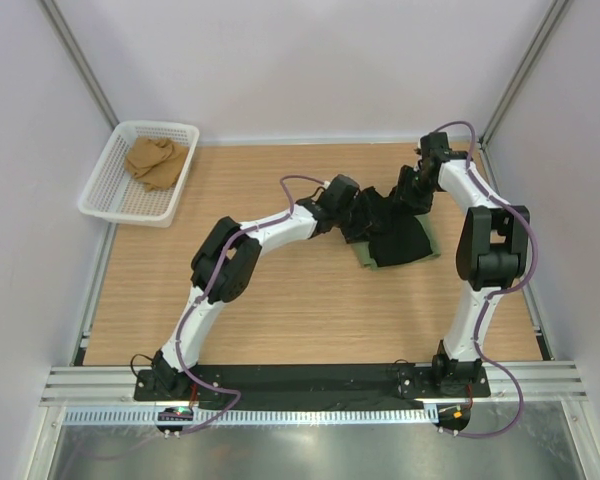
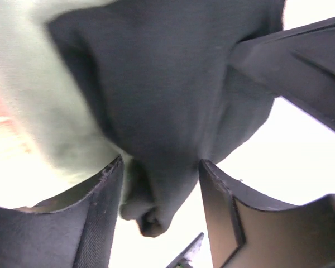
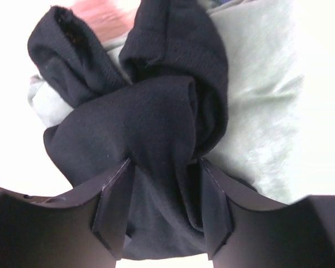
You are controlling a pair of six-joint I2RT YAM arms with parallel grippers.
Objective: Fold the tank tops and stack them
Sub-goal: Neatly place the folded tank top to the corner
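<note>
A black tank top point(image 1: 395, 240) lies bunched on top of the olive green tank top point(image 1: 364, 259) at the middle right of the table. My left gripper point(image 1: 352, 215) is at the black top's left edge. In the left wrist view its jaws point(image 2: 162, 162) stand apart, with a fold of black cloth point(image 2: 173, 84) hanging loosely between them and green cloth point(image 2: 39, 95) beside it. My right gripper point(image 1: 405, 195) is at the far edge of the pile. Its jaws point(image 3: 164, 162) stand apart around bunched black cloth point(image 3: 151, 111), over the green top point(image 3: 262, 111).
A white mesh basket point(image 1: 100, 190) stands at the back left corner with a tan cloth point(image 1: 157, 162) in it. Grey walls enclose the wooden table point(image 1: 280, 310) on three sides. The right arm's elbow point(image 1: 490, 245) is close to the right wall.
</note>
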